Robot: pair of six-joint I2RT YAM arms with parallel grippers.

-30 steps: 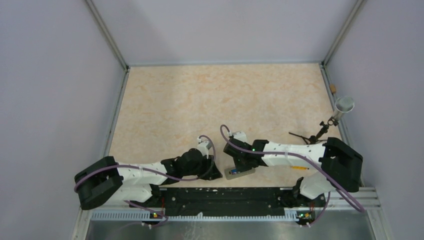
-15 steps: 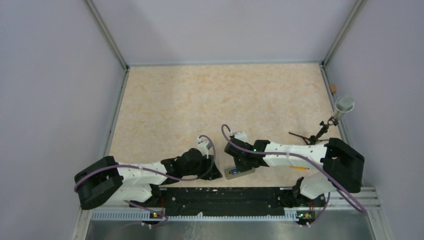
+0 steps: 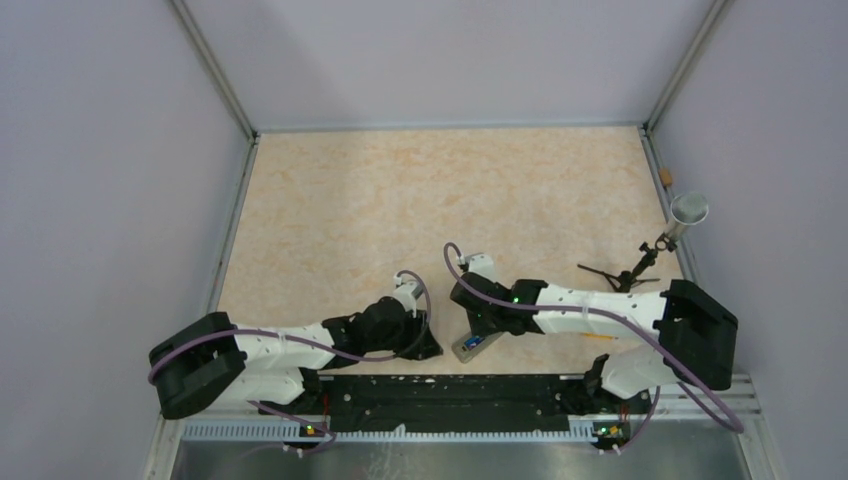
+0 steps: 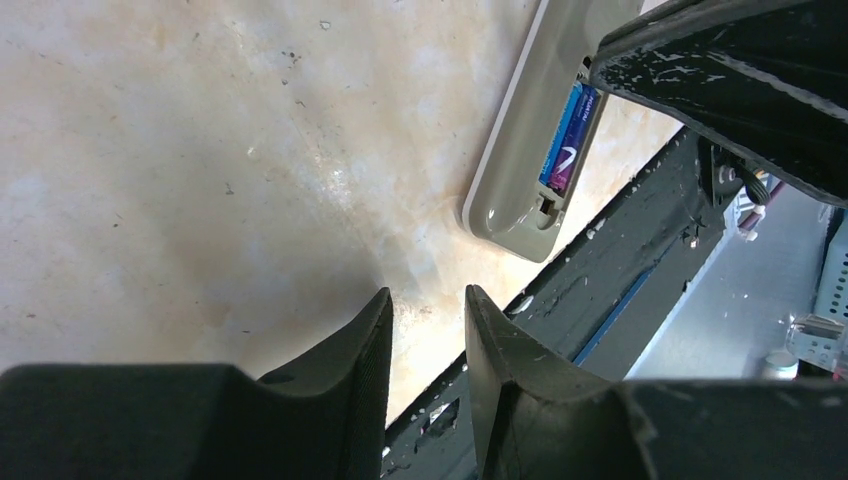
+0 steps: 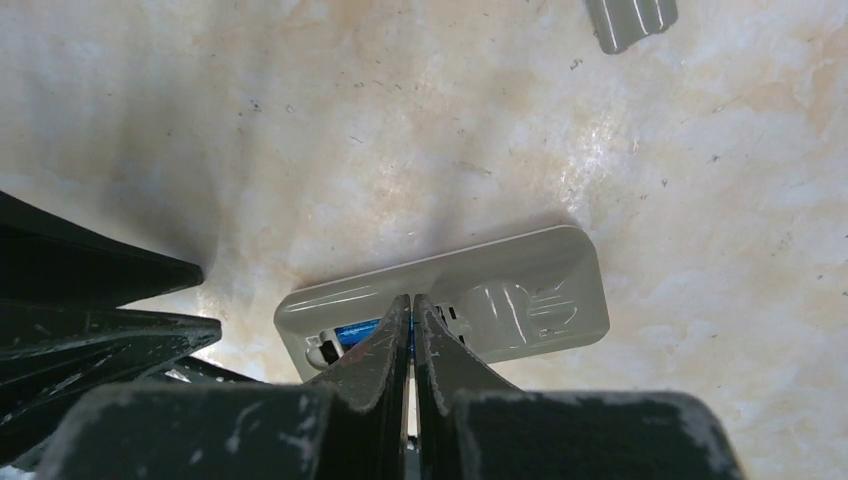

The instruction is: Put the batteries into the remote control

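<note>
One slim blue cylindrical battery (image 4: 563,135) lies in grey plastic remote (image 5: 525,300); right end effector (image 5: 411,300), pinched closed and empty, seems to be seating it. Next: press flush.

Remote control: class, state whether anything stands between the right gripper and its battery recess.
Nothing visible does. The right gripper, jaws shut, sits directly over the open back of the remote control, where a blue battery already lies. The left gripper stands off to one side.
</note>
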